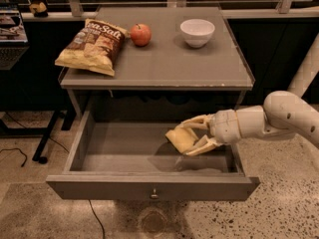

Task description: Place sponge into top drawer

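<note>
The top drawer (119,148) is pulled fully open under the grey table, its front panel carrying a small metal knob (154,195). My gripper (185,138) reaches in from the right, over the drawer's right half. It is shut on the pale yellow sponge (180,139), which hangs tilted just above the drawer floor and casts a shadow there.
On the tabletop (164,59) lie a chip bag (92,45) at the left, a red apple (140,34) and a white bowl (197,32) at the back. A dark desk leg and cables (30,153) stand at the left on the speckled floor.
</note>
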`<state>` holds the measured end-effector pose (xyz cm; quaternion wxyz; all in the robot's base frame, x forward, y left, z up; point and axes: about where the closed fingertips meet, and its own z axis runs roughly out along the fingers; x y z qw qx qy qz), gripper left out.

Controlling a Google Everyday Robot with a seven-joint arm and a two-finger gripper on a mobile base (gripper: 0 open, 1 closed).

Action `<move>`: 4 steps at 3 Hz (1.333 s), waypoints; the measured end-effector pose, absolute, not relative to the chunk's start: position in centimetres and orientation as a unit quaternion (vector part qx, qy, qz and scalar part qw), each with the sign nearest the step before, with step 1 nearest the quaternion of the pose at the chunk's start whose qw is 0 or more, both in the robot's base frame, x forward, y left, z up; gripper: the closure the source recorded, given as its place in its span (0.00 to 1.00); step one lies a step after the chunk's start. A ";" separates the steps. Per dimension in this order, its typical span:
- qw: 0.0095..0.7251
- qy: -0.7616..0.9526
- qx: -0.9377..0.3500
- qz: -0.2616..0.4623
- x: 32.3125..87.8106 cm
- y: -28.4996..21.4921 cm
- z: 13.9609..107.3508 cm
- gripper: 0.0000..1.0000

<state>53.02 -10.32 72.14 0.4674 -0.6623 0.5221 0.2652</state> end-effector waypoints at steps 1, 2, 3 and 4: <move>0.450 0.528 -0.674 0.255 53.9 -9.0 70.9 1.00; 0.433 0.537 -0.680 0.247 54.6 -8.4 69.4 1.00; 0.419 0.551 -0.682 0.237 55.5 -8.6 67.9 1.00; 0.396 0.564 -0.680 0.250 56.4 -9.4 66.0 0.81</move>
